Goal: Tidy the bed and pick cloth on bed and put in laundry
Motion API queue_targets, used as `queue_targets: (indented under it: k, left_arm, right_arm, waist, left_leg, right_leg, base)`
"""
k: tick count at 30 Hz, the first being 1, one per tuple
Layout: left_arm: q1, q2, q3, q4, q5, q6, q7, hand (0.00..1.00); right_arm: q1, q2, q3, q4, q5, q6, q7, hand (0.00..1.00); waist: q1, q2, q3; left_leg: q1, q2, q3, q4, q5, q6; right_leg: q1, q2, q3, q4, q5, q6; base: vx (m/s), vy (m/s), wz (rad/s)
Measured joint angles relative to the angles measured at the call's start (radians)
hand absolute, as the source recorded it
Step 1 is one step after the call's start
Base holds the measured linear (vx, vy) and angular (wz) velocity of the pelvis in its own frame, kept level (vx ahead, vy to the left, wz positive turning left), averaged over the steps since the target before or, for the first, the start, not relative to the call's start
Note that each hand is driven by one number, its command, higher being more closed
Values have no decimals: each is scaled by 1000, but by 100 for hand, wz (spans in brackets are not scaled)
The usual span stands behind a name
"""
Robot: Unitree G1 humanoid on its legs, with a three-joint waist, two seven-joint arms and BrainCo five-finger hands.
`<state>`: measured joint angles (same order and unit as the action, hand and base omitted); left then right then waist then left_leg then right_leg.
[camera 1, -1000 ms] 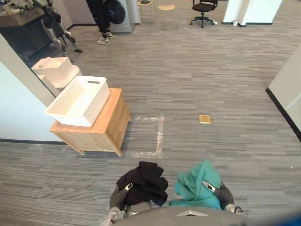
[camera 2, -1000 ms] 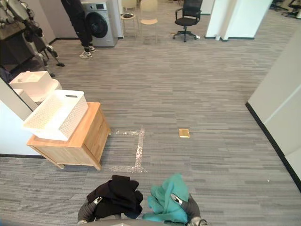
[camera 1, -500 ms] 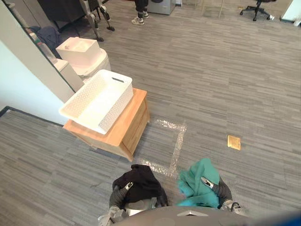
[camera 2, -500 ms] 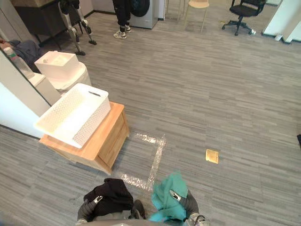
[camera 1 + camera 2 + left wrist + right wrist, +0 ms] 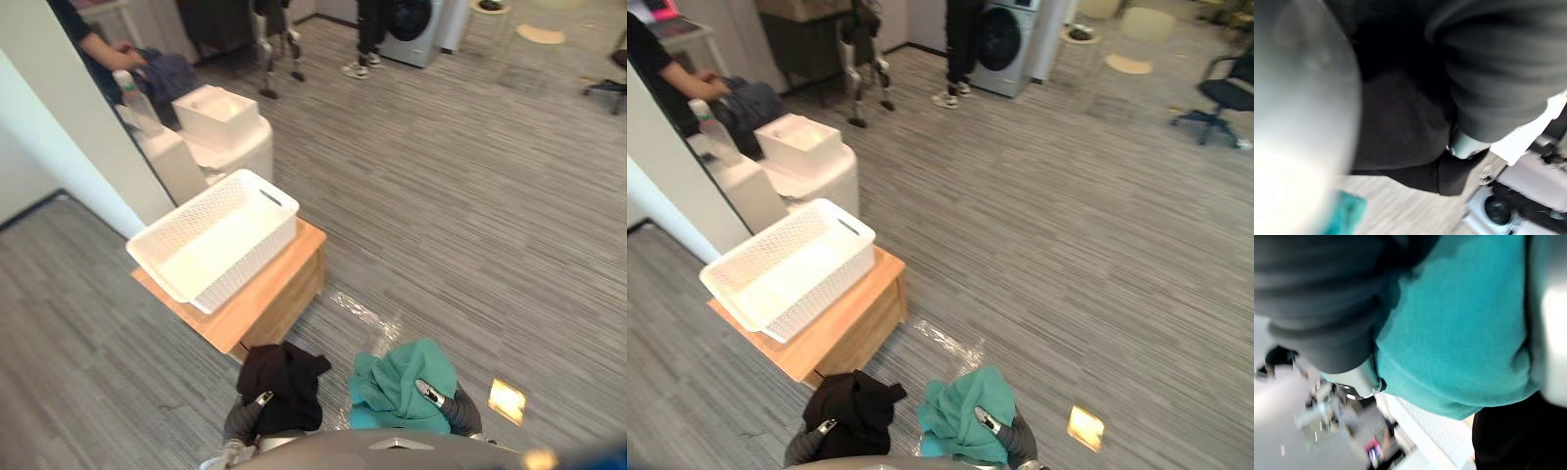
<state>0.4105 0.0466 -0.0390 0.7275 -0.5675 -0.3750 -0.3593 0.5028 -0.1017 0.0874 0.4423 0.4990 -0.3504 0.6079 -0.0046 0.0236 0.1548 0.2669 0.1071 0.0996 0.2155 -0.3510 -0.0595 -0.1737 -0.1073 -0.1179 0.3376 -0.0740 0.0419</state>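
Grey carpet (image 5: 470, 225) runs to a washing machine (image 5: 1004, 44) far off. Nearer, to the left, a wooden cabinet (image 5: 284, 294) carries a white basket (image 5: 211, 240). My left hand (image 5: 1498, 88) grips black cloth and my right hand teal cloth (image 5: 402, 382). Shiny tape (image 5: 367, 313) lies on the carpet between cabinet and cloths.

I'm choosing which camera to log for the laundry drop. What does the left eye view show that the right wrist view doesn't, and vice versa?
Left eye view: the whole white basket on its wooden cabinet, plus a yellow plate on the floor. Right wrist view: the ribbed cover of the right hand, close against the teal cloth. Both: the teal cloth and the black cloth. A white latticed strip in the wrist view is probably the basket.
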Motion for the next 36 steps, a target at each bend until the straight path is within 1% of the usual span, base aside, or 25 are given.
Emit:
queue_targets:
  k: [1, 3, 5, 7, 8, 10, 11, 12, 14, 16, 18, 19, 20, 21, 22, 23, 25, 27, 28, 29, 30, 31, 32, 34, 36]
  left_arm:
    - [-2, -10, -1, -14, -1, 0, 0, 100]
    - [5, -27, 25, -50, -14, -2, 9, 100]
    - [18, -31, 33, -85, -31, -3, 6, 100]
    - [25, -30, 40, -98, -27, -4, -4, 100]
    - [26, -30, 40, -99, -24, -2, -8, 100]
    - [24, -31, 38, -94, -18, 2, -16, 100]
    - [18, -33, 28, -82, 0, 5, -29, 100]
    - [14, -31, 22, -74, 5, 7, -32, 100]
    - [9, -27, 29, -78, 37, 5, -39, 100]
    - [4, -20, 31, -76, 46, -1, -47, 100]
    - [4, -15, 30, -71, 48, 2, -49, 100]
    - [3, -11, 30, -63, 48, 3, -49, 100]
    - [0, -8, 26, -54, 47, 3, -49, 100]
    - [1, -4, 18, -53, 47, 4, -49, 100]
    - [-3, 18, 13, -45, 47, 8, -49, 100]
    - [-6, 37, 11, -33, 46, 18, -48, 100]
    - [-6, 42, 6, -34, 44, 21, -49, 100]
    - [-7, 51, 3, -36, 42, 43, -58, 100]
    - [-5, 57, 4, -37, 44, 46, -62, 100]
    - [0, 80, 3, -40, 47, 47, -72, 100]
    - [-10, 86, 4, -27, 49, 62, -74, 100]
    - [-2, 80, 3, -32, 50, 62, -80, 100]
    - [18, 60, 5, -35, 59, 57, -102, 100]
    - [24, 43, 12, -36, 79, 57, -112, 100]
    - [22, 31, 9, -39, 87, 57, -119, 100]
  right_arm:
    - [-8, 0, 17, -12, -3, 5, 1, 100]
    - [-12, 7, 43, -35, -7, 13, 0, 100]
    - [-19, 7, 45, -55, -12, 23, 12, 100]
    - [-19, -4, 23, -52, -13, 29, 19, 100]
    - [-20, -4, 10, -49, -13, 32, 21, 100]
    - [-38, -5, -6, -25, -14, 32, 23, 100]
    - [-42, -7, -15, -7, -14, 33, 22, 100]
    - [-44, -4, -20, 6, -15, 34, 21, 100]
    - [-49, 17, -34, 34, -27, 41, 14, 100]
    - [-67, 23, -26, 43, -37, 41, 9, 100]
    - [-95, 21, -24, 48, -42, 41, -5, 100]
    - [-107, 19, -27, 48, -40, 41, -15, 100]
    - [-114, 19, -31, 44, -32, 41, -25, 100]
    - [-116, 23, -30, 43, -31, 42, -26, 100]
    - [-113, 31, -27, 42, -31, 44, -25, 100]
    - [-108, 35, -27, 43, -31, 44, -25, 100]
    - [-102, 35, -31, 43, -29, 38, -22, 100]
    - [-94, 44, -29, 44, -8, 37, -22, 100]
    - [-90, 46, -27, 44, 2, 37, -22, 100]
    - [-79, 54, -24, 43, 21, 35, -21, 100]
    - [-76, 48, -27, 48, 48, 34, -22, 100]
    - [-69, 43, -25, 41, 54, 27, -19, 100]
    - [-67, 25, -27, 32, 82, 13, -1, 100]
    - [-57, 11, -24, 15, 94, 8, 19, 100]
    - [-37, 13, -15, -3, 96, 8, 23, 100]
  waist:
    - [1, -1, 4]
    - [-1, -17, 2]
    - [10, -13, 4]
    - [18, -13, 3]
    - [19, -13, 3]
    - [12, -8, 1]
    - [5, 4, -6]
    - [-1, 7, -10]
    - [1, -22, -22]
    - [24, -39, -25]
    - [19, -40, -23]
    - [13, -39, -18]
    - [6, -36, -15]
    - [-3, -36, -8]
    - [-15, -56, -3]
    - [-30, -70, -4]
    - [-41, -71, -5]
    - [-40, -71, -6]
    - [-37, -76, -9]
    - [-35, -106, -17]
    - [-36, -103, -25]
    - [-33, -83, -34]
    - [-33, -56, -44]
    - [-35, -26, -59]
    - [-40, -23, -71]
  left_leg:
    - [-16, 5, -1, 29, 19, -8]
    - [-165, 35, 5, 295, 86, -4]
    - [-312, 139, 95, 550, 111, -4]
    - [-341, 189, 213, 542, 115, 2]
    - [-335, 189, 265, 485, 116, -4]
    - [-317, 156, 362, 315, 124, -21]
    - [-307, 111, 407, 161, 198, -25]
    - [-292, 92, 450, 85, 214, 18]
    - [-237, 6, 438, -100, 287, 49]
    - [-234, -15, 430, -123, 290, 55]
    - [-214, -28, 427, -124, 278, 70]
    - [-185, -35, 422, -128, 256, 70]
    - [-150, -40, 406, -144, 240, 73]
    - [-136, -47, 395, -146, 230, 75]
    - [-124, -55, 377, -141, 218, 77]
    - [-110, -54, 346, -140, 214, 75]
    - [-108, -44, 310, -137, 213, 67]
    - [-113, -24, 258, -126, 214, 38]
    - [-115, -22, 248, -126, 214, 27]
    - [-121, -31, 227, -130, 214, 4]
    - [-118, -12, 206, -140, 221, -21]
    - [-120, 7, 205, -154, 227, -31]
    - [-119, 44, 205, -186, 247, -57]
    - [-109, 79, 207, -224, 272, -74]
    - [-106, 101, 211, -236, 287, -83]
  right_leg:
    - [-3, -10, -18, 43, -51, 2]
    - [40, -38, -88, 26, -93, -5]
    - [124, -32, -179, -53, -96, -10]
    - [221, -34, -252, -130, -88, -3]
    - [251, -34, -281, -158, -84, -7]
    - [285, -35, -336, -194, -72, -15]
    - [304, -34, -378, -200, -71, -14]
    - [309, -32, -397, -203, -73, -12]
    - [326, -60, -423, -230, -57, 14]
    - [330, -71, -419, -236, -57, 15]
    - [311, -101, -410, -138, -70, 26]
    - [271, -140, -385, 18, -88, 43]
    - [188, -201, -333, 252, -90, 35]
    - [139, -227, -298, 357, -84, 25]
    - [95, -252, -251, 460, -120, 26]
    - [57, -256, -226, 487, -170, 24]
    - [39, -250, -217, 418, -186, 24]
    - [44, -210, -156, 186, -167, 44]
    - [49, -199, -132, 122, -139, 41]
    - [68, -183, -76, -7, -41, 32]
    - [87, -164, -83, -28, -33, 85]
    - [93, -141, -93, -45, -33, 85]
    - [97, -99, -113, -78, -29, 79]
    - [115, -61, -148, -112, -25, 65]
    - [139, -41, -177, -123, -35, 49]
  base:
    - [260, -397, 91]
    - [216, -424, 102]
    - [171, -294, 97]
    - [238, -262, 91]
    - [253, -137, 90]
    - [195, -26, 77]
    - [227, 36, 76]
    - [289, 50, 112]
    - [293, 63, 88]
    - [209, 63, 27]
    - [180, 84, 17]
    - [138, 121, 21]
    - [122, 106, 30]
    - [98, 34, 45]
    - [75, -13, 70]
    - [105, -44, 81]
    - [116, -86, 67]
    - [130, -169, 58]
    - [111, -237, 48]
    - [85, -301, 46]
    - [111, -356, 42]
    - [124, -341, 21]
    - [126, -244, 2]
    - [116, -200, 9]
    - [102, -153, 39]
